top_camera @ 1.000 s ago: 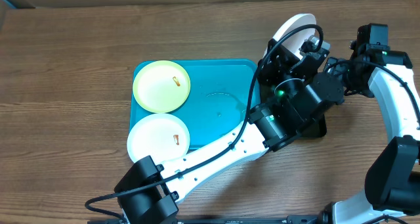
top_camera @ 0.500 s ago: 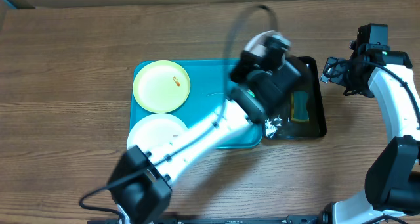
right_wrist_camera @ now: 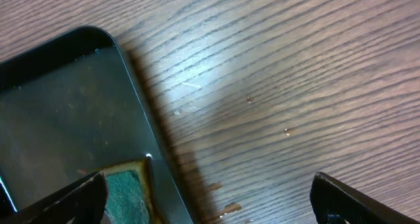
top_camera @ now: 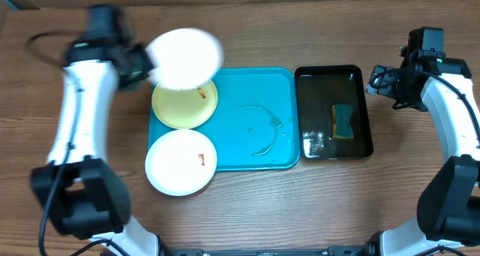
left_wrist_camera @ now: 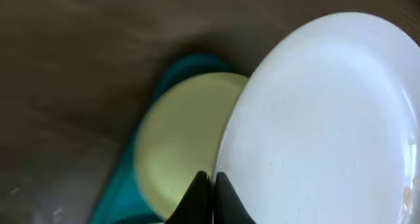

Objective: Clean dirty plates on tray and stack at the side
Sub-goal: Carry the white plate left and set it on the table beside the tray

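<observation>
My left gripper (top_camera: 144, 61) is shut on the rim of a clean-looking white plate (top_camera: 186, 57) and holds it in the air over the back-left corner of the turquoise tray (top_camera: 255, 91). In the left wrist view the black fingertips (left_wrist_camera: 211, 188) pinch that plate (left_wrist_camera: 321, 119) edge-on, with the yellow-green plate (left_wrist_camera: 184, 138) below. That yellow-green plate (top_camera: 184, 109) lies on the tray, partly covered from above, with an orange smear. A second white plate (top_camera: 181, 162) with a smear lies at the tray's front left. My right gripper (right_wrist_camera: 210, 201) stands open and empty over bare wood, just right of the black tray.
A narrow black tray (top_camera: 330, 70) of water stands right of the turquoise tray, with a green-and-yellow sponge (top_camera: 343, 121) in it. The sponge (right_wrist_camera: 125, 191) shows by my right gripper's left finger. Water streaks lie on the turquoise tray's right half. Bare wood lies left of the tray.
My left arm has swung from the black tray across to the far left, carrying the white plate. The right arm has stayed still.
</observation>
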### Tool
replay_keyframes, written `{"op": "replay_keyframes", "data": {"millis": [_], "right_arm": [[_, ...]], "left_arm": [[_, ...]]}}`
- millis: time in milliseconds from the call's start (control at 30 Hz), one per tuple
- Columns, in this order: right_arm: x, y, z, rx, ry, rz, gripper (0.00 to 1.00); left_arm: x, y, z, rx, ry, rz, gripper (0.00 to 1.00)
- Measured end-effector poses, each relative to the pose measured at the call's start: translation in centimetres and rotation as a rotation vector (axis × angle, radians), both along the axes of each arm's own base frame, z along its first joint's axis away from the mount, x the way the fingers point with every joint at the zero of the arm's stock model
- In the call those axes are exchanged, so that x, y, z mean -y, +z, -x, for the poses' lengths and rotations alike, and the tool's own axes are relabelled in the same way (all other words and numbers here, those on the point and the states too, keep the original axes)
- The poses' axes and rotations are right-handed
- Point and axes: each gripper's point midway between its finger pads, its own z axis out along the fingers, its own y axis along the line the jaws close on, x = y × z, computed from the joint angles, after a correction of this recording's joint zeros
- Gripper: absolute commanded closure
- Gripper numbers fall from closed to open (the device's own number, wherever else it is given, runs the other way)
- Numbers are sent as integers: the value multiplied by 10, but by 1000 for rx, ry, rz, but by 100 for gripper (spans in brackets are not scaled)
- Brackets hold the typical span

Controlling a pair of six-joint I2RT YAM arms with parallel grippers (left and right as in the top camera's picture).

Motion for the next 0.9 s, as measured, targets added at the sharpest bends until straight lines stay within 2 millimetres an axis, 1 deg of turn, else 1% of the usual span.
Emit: {"op": "replay_keyframes", "data": {"millis": [33,100,200,300,367,433,500,667,800,900], "right_arm": [[0,0,0,-1,0,0,0],[0,0,0,-1,0,0,0],[0,0,0,-1,0,0,0],[0,0,0,0,1,0,0],[0,0,0,0,0,0,0],[0,0,0,0,0,0,0],[0,0,0,-1,1,1,0],[0,0,0,0,0,0,0],[0,0,0,-1,1,0,0],[0,0,0,0,0,0,0]], "left_arm": [[-23,-3,10,-32,60,4,96],[-63,-7,28,-78,165,-8,96],[-126,-10,58,-128,330,-61,96],[-171,-12,83,-151,451,-95,96],[-189,-15,95,-157,501,-110,96],[-199,-20,100,-152,529,-124,96],[-203,-28,100,-141,537,-135,96],[-204,-56,99,-133,539,-157,96],[-203,-80,103,-132,539,-165,96],[-202,-91,105,-127,535,-168,96]]}}
